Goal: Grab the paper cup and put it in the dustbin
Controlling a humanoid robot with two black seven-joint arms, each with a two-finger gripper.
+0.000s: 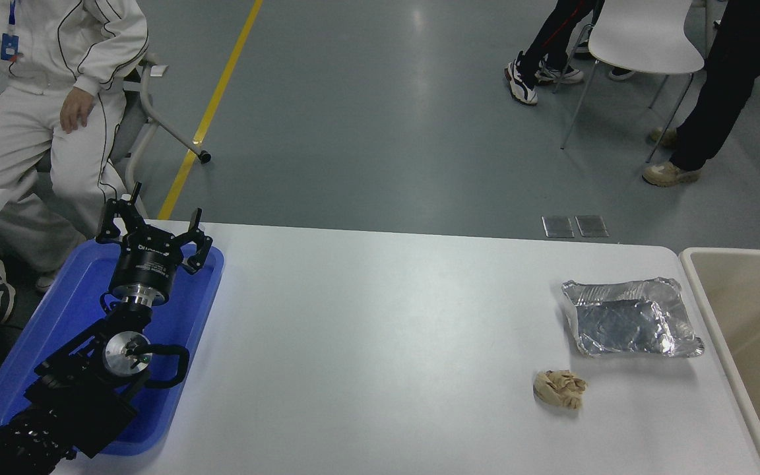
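Observation:
The paper cup does not show on the table. The cream-beige dustbin (749, 251) stands at the table's right end, cut off by the picture's edge. A faint pale patch lies inside it at the edge, and I cannot tell what it is. My left gripper (152, 227) is parked at the lower left over a blue tray, open and empty. My right arm is out of view.
A crinkled silver foil tray (631, 320) and a crumpled tan paper wad (559, 388) lie on the table's right side, near the dustbin. The blue tray (63, 310) sits at the left edge. A person in white sits at far left; legs and a white chair stand at far right.

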